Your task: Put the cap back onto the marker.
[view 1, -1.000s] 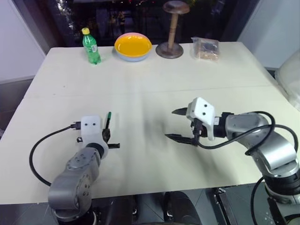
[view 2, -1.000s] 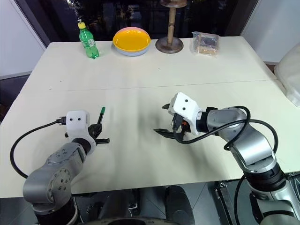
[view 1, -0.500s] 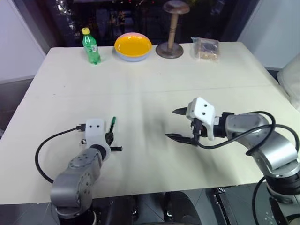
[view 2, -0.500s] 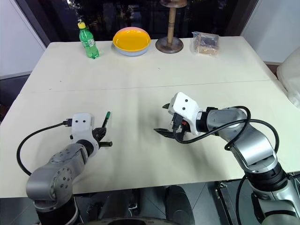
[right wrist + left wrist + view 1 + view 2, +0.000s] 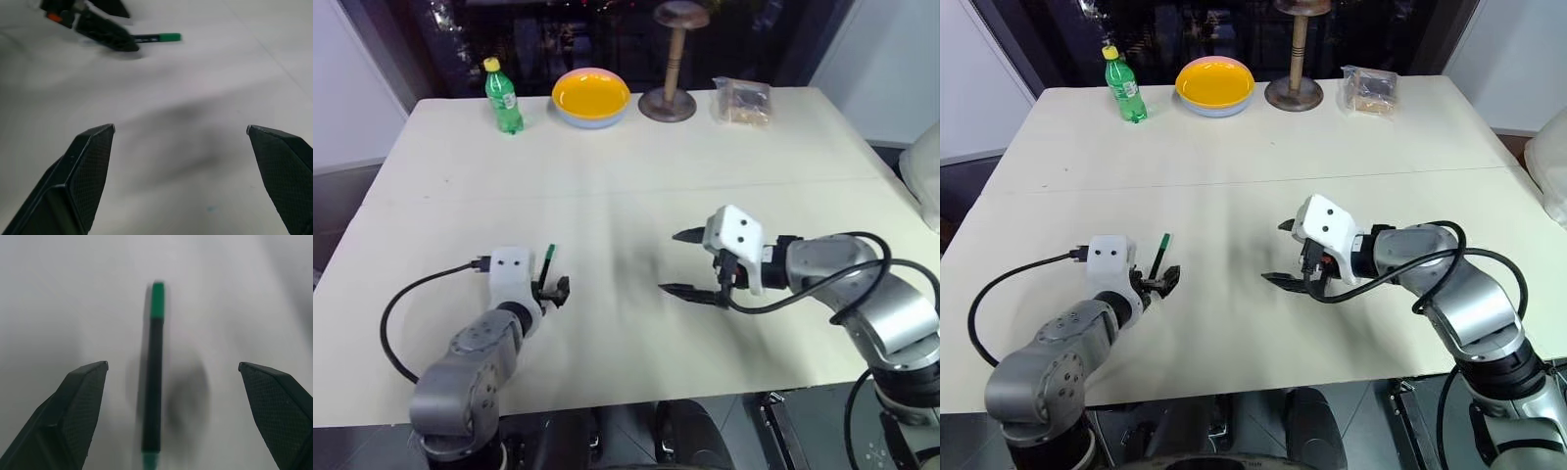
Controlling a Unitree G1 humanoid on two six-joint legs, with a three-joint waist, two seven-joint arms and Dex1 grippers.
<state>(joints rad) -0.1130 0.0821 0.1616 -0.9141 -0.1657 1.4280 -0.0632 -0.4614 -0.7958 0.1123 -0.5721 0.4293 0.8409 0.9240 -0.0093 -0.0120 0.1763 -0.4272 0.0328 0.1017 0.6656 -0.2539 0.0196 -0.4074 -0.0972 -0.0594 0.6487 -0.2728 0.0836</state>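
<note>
Table with bottle, bowl

One marker; one bottle; one bowl; one wooden stand; one packet.

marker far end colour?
Green on the marker, body black; clearest in the left wrist view.

The pale table carries a marker, bottle and bowl.
</note>
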